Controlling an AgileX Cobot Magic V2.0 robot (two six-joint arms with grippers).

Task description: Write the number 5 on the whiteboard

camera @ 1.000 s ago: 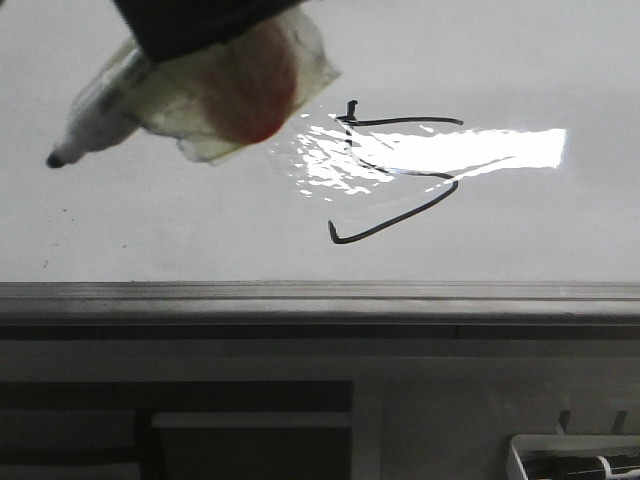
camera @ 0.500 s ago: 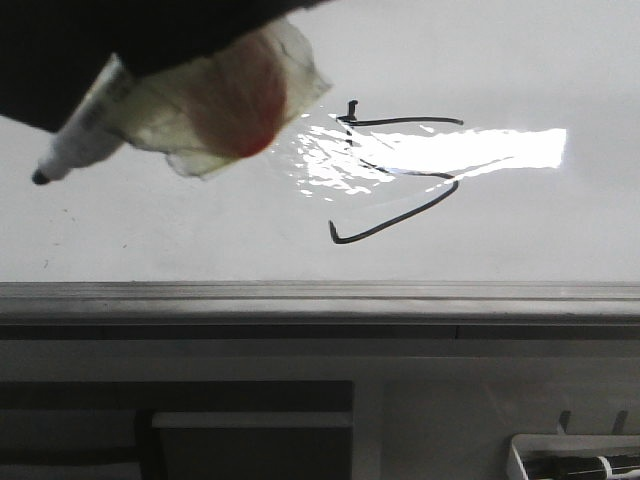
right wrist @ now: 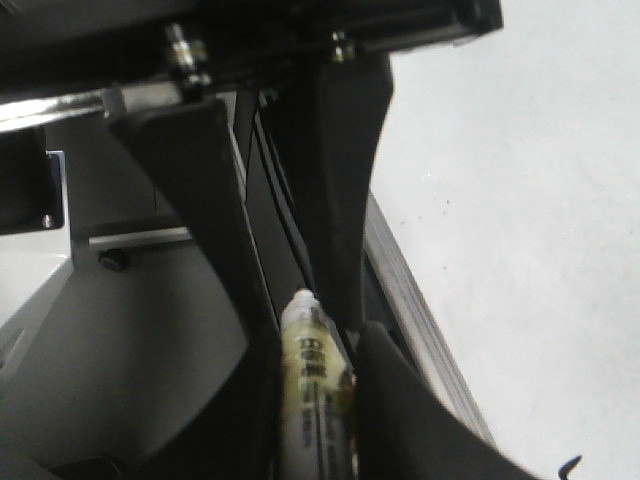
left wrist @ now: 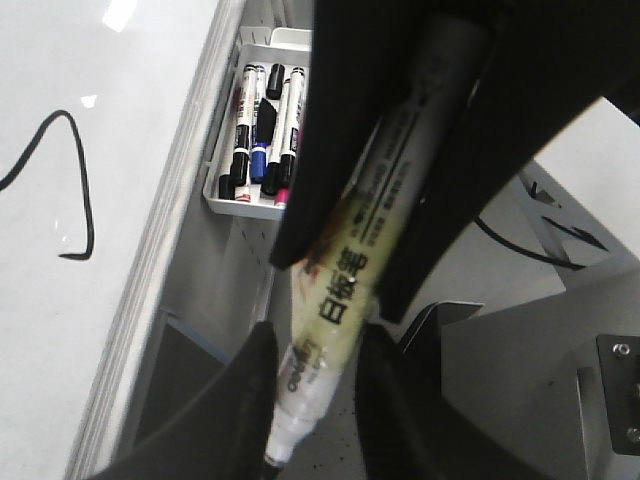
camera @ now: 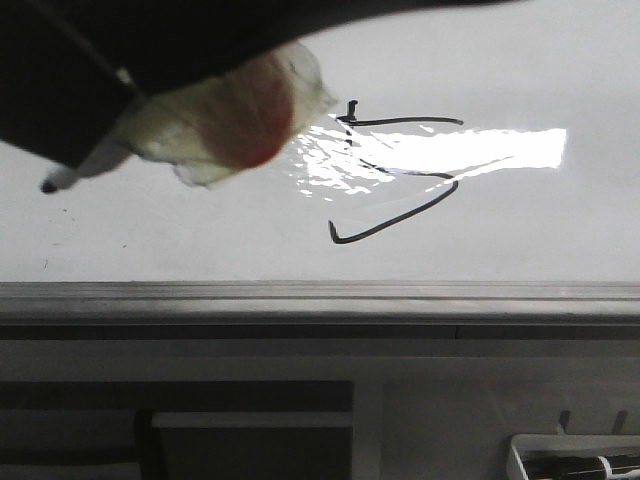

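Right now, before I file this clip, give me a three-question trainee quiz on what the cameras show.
1. True or false: the marker has its tip on the number 5.
2. What is between the fingers of the left gripper? A) an eraser B) the marker C) nothing
3. Fill in: the white tray beside the whiteboard holds several spare ____.

Key: 1 false, the tip is well off to the left of the strokes; 2 B; 3 markers.

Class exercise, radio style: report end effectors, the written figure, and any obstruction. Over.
Left end effector shut on white-barrelled marker; right end effector shut on the same marker. Black hand-drawn number 5 on glossy whiteboard. Nothing covering it.
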